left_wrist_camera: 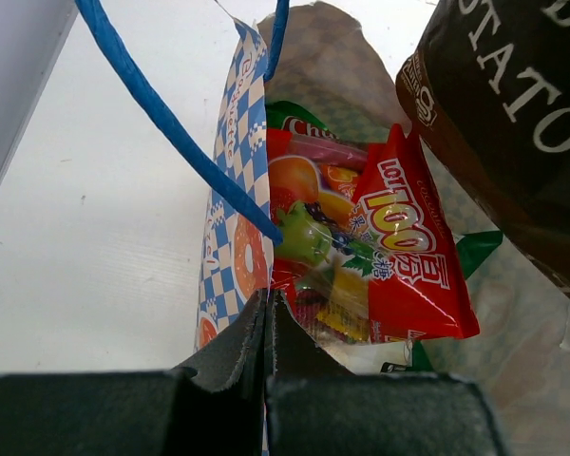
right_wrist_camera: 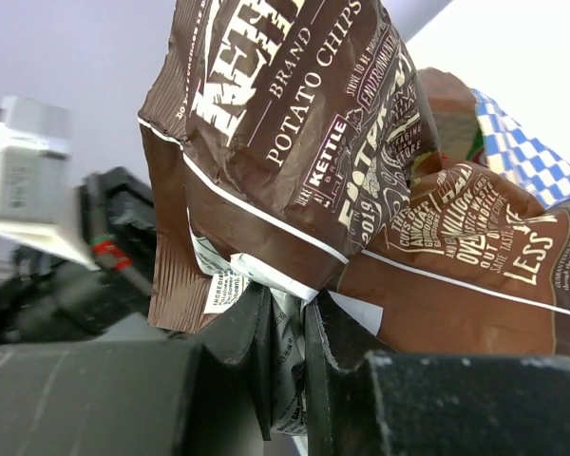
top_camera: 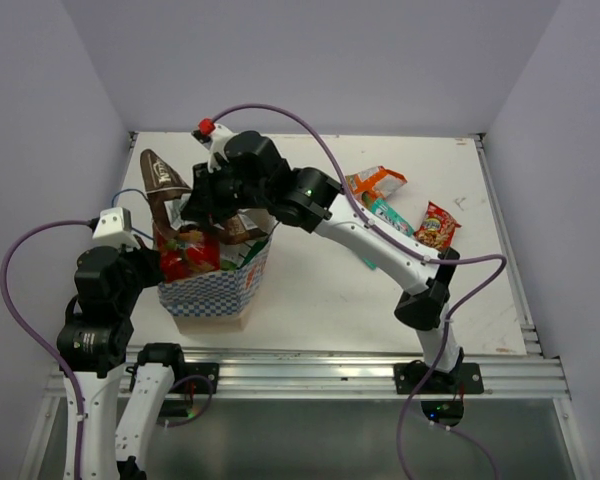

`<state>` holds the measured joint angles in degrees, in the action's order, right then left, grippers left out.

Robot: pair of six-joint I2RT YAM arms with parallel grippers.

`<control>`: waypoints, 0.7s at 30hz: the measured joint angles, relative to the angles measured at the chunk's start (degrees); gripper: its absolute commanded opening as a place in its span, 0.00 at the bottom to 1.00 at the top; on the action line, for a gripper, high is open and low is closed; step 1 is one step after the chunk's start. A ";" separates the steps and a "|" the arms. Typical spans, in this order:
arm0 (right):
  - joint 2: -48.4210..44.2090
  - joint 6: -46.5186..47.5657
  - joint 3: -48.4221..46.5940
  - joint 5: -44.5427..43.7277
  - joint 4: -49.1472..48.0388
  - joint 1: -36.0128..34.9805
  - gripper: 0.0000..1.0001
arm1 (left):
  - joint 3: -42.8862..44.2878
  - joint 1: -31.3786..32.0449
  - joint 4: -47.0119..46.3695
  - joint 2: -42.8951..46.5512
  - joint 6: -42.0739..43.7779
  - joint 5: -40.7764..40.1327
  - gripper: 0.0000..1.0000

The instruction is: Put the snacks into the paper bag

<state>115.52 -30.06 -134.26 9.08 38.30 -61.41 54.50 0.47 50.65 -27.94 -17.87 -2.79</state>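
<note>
Nearly upright, the brown bag (top_camera: 163, 178) stands pinched in the right tool (right_wrist_camera: 287, 306); left tool (left_wrist_camera: 266, 309) clamps paper bag (top_camera: 215, 295).

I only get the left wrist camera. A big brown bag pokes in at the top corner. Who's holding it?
Observer: The right hand pinches the brown chip bag by its middle.
Operator: Are any snacks outside the bag?
Observer: Yes, at least three lie right of the paper bag: an orange packet, a teal packet and a red packet.
Operator: Is the brown one inside yet?
Observer: From above, most of it stands up over the paper bag's back-left corner; whether its lower end is in, I can't tell.
</note>
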 measured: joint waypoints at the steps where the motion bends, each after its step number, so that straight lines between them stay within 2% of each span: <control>1: 0.00 -0.22 -0.57 0.07 0.04 -0.17 0.00 | 0.00 0.00 0.00 0.00 0.00 0.00 0.00; 5: -0.90 -1.01 -0.90 0.15 0.24 -1.95 0.00 | -0.02 0.00 0.00 0.00 -0.07 -0.02 0.00; 12: -5.88 -2.51 5.64 0.98 -0.20 -4.76 0.00 | -0.02 0.00 0.00 0.00 -0.20 -0.26 0.00; 21: -6.36 0.48 8.15 -0.70 -0.50 -4.17 0.00 | -0.63 0.00 -0.39 0.00 -0.61 -0.42 0.00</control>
<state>109.16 -29.58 -126.10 8.38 37.80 -65.58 53.87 0.47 50.26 -27.94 -18.48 -3.20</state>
